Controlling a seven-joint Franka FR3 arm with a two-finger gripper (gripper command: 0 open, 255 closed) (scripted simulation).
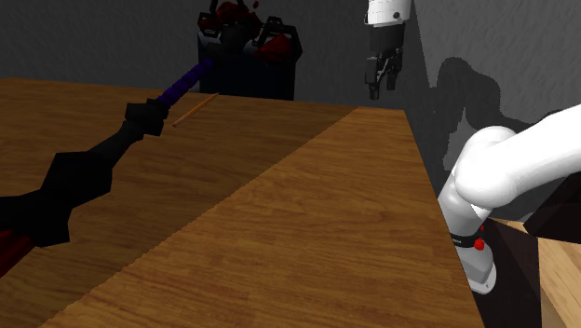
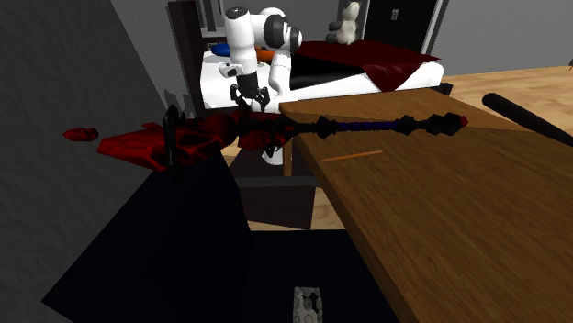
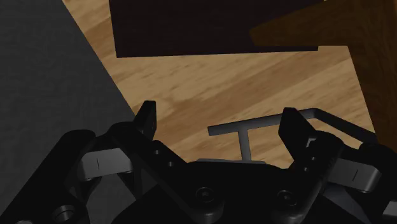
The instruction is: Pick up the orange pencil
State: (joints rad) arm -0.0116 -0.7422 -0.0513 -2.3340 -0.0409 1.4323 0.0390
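Pencil (image 1: 195, 109): thin, straight, orange stick. It lies flat on the table (image 1: 307, 233) near the far edge in the shoulder view, just beside the staff (image 1: 112, 149) and not touching it. In the second exterior view the pencil (image 2: 352, 156) lies on bare wood, on the near side of the staff (image 2: 367, 124). Its tip and end are too small to tell apart.

Table: wood top with plank grain and square edges, half in shadow.

Staff: long, with black faceted knobs and a purple shaft. Its dark red end overhangs the table's edge. It is cut off at the shoulder view's left.

Arm (image 1: 521, 158): smooth white links with dark joints. It rises from the lower right, and the middle links are out of the picture. In the second exterior view the arm (image 2: 243, 37) stands upright beyond the table's end.

Gripper (image 1: 384, 86): black and pointing down, high off the table's far corner and well apart from the pencil. In the wrist view its fingers (image 3: 147, 121) stand wide apart with nothing between them. Below are a wood-grain floor (image 3: 254, 83) and a dark grey wall (image 3: 44, 83).
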